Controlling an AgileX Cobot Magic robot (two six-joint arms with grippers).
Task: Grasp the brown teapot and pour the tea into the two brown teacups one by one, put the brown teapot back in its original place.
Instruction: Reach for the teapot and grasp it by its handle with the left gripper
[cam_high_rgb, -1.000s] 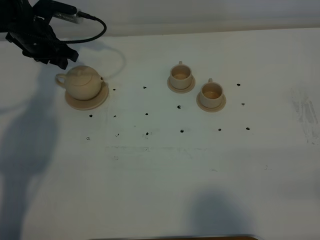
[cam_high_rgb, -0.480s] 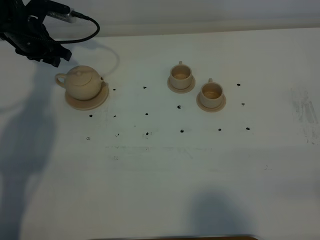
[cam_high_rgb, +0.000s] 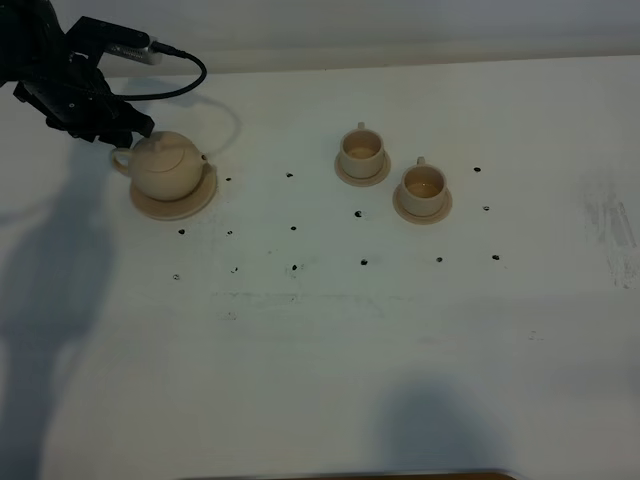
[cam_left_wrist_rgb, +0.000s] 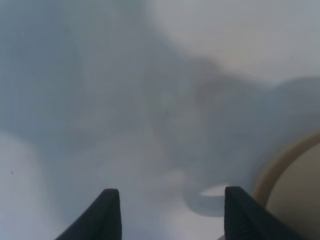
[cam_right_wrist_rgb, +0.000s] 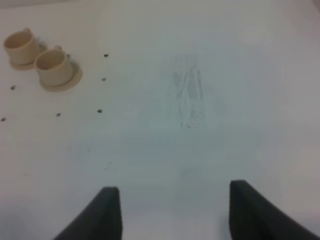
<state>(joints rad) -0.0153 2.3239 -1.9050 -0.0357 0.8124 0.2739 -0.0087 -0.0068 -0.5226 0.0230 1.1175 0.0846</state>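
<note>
While the brown teapot (cam_high_rgb: 166, 168) sits on its wide saucer (cam_high_rgb: 190, 208), we hold our left gripper (cam_high_rgb: 118, 125) just beside its handle (cam_high_rgb: 120, 157), jaws apart and empty. Our right gripper (cam_right_wrist_rgb: 170, 215) is likewise spread, gripping nothing. The two brown teacups (cam_high_rgb: 362, 152) stand on small saucers (cam_high_rgb: 362, 181), well apart from the teapot.

Tan teapot (cam_high_rgb: 166, 167) sits upright on wide saucer (cam_high_rgb: 175, 212), teacups (cam_high_rgb: 361, 152) (cam_high_rgb: 423, 184) well right.

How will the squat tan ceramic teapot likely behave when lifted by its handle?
The squat tan ceramic teapot looks rigid and smooth, so probably slippery and breakable. Held by its small loop handle, the bulky body may swing. Its knobbed lid might slide off when tilted.
</note>
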